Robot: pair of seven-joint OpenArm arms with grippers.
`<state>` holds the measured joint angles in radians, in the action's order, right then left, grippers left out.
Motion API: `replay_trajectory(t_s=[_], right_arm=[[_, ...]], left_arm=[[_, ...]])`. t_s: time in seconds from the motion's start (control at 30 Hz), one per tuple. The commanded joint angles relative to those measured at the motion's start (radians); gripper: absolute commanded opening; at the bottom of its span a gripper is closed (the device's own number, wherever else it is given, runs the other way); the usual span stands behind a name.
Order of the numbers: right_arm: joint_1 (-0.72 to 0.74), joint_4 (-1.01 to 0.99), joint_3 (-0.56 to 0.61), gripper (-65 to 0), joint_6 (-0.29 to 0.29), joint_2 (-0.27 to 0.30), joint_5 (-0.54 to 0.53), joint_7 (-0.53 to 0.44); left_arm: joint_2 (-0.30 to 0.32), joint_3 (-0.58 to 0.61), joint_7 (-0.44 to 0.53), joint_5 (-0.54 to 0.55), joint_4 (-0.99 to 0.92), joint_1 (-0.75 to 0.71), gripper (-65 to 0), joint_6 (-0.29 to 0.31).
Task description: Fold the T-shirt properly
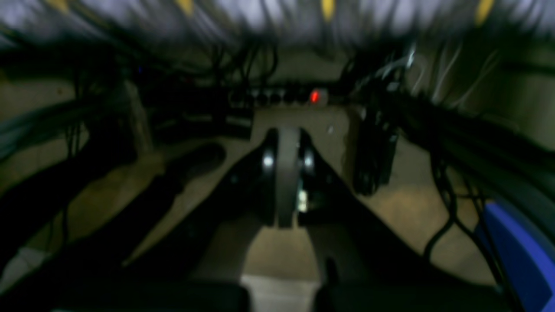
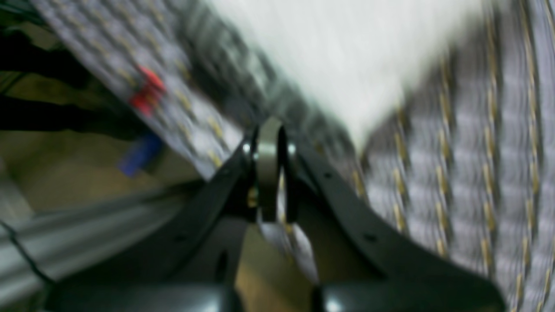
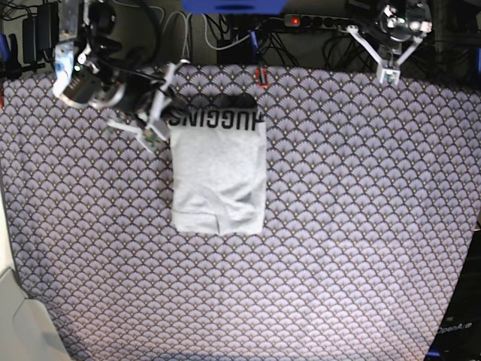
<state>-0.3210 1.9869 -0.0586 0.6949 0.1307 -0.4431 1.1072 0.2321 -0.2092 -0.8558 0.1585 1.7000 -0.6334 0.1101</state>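
T-shirt [image 3: 219, 177]: folded, just beside right gripper [image 3: 152, 138], lettering partly cut off | right gripper: clenched, empty | left gripper [image 3: 390, 76]: clenched, empty, well apart | wrist views blurred

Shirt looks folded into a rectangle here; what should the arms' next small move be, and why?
Probably just pull the right gripper back from the T-shirt. The shirt lies as a compact rectangle on the tablecloth, lettering strip along its far edge, neither gripper holding cloth; the left gripper is already off at the table's far edge.
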Motion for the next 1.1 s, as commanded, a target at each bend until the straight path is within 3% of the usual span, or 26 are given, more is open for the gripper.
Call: replay_trajectory(t_s=[0.0, 0.1, 0.23, 0.43, 0.57, 0.67, 0.77, 0.9, 1.07], right_arm=[[-0.02, 0.016, -0.02, -65.0, 0.003, 0.011, -0.026, -0.039], [-0.091, 0.018, -0.059, -65.0, 0.003, 0.043, -0.026, -0.074], [-0.192, 0.016, -0.137, -65.0, 0.003, 0.067, -0.024, -0.14], [-0.35, -0.004, -0.241, -65.0, 0.003, 0.143, -0.024, -0.229], [-0.419, -0.05, -0.35, -65.0, 0.003, 0.157, -0.015, -0.283], [-0.439, -0.134, -0.418, -65.0, 0.003, 0.152, 0.096, -0.293], [-0.419, -0.309, -0.421, -65.0, 0.003, 0.152, 0.254, -0.348], [-0.327, -0.641, -0.403, -65.0, 0.003, 0.152, 0.369, -0.579], [-0.142, -1.138, -0.383, -65.0, 0.003, 0.156, 0.458, -0.804]], left_arm=[[0.013, 0.023, 0.002, 0.003, -0.007, -0.003, -64.6, 0.003], [0.054, 0.118, 0.025, 0.003, -0.045, 0.01, -64.6, 0.003], [0.108, 0.204, 0.143, 0.003, -0.122, 0.01, -64.6, -0.005], [0.088, 0.205, 0.224, 0.003, -0.312, 0.017, -64.6, -0.006], [0.062, 0.204, 0.321, 0.003, -0.4, 0.016, -64.6, -0.006], [0.059, 0.205, 0.404, 0.003, -0.516, 0.025, -64.6, -0.006], [0.043, 0.208, 0.468, 0.003, -0.671, 0.088, -64.6, -0.006], [0.037, 0.208, 0.55, 0.003, -0.881, 0.175, -64.6, -0.006], [0.016, 0.21, 0.725, 0.003, -1.107, 0.264, -64.6, -0.006]])
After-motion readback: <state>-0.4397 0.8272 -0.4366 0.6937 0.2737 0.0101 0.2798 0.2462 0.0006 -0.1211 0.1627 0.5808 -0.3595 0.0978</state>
